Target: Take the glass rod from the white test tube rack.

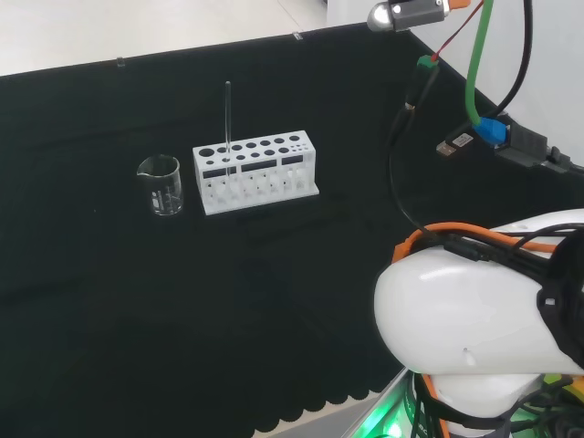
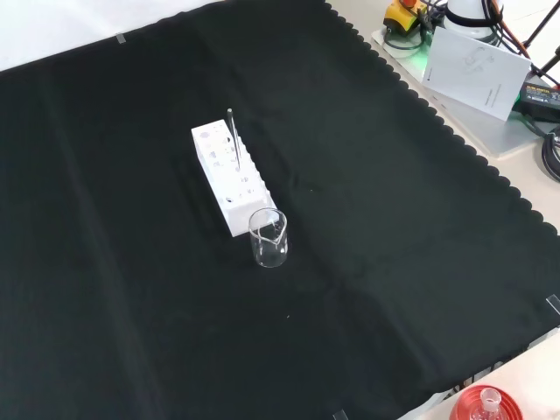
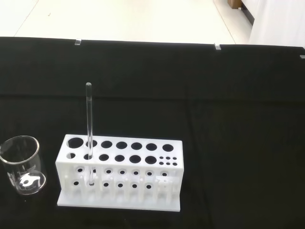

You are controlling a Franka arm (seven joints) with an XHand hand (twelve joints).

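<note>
White plastic test tube rack (image 1: 256, 172) holds the thin clear glass rod (image 1: 227, 114) upright, a small clear glass beaker (image 1: 161, 185) beside it. From the front, the rod (image 2: 233, 136) is behind the beaker. Wrist camera: pinch the rod (image 3: 89, 119) high and lift straight. I cannot tell the robot hand's state.

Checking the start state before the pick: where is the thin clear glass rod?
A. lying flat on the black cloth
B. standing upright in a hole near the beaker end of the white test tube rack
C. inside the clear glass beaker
B: the thin clear glass rod stands upright in the white test tube rack, at the end nearest the clear glass beaker.
</note>
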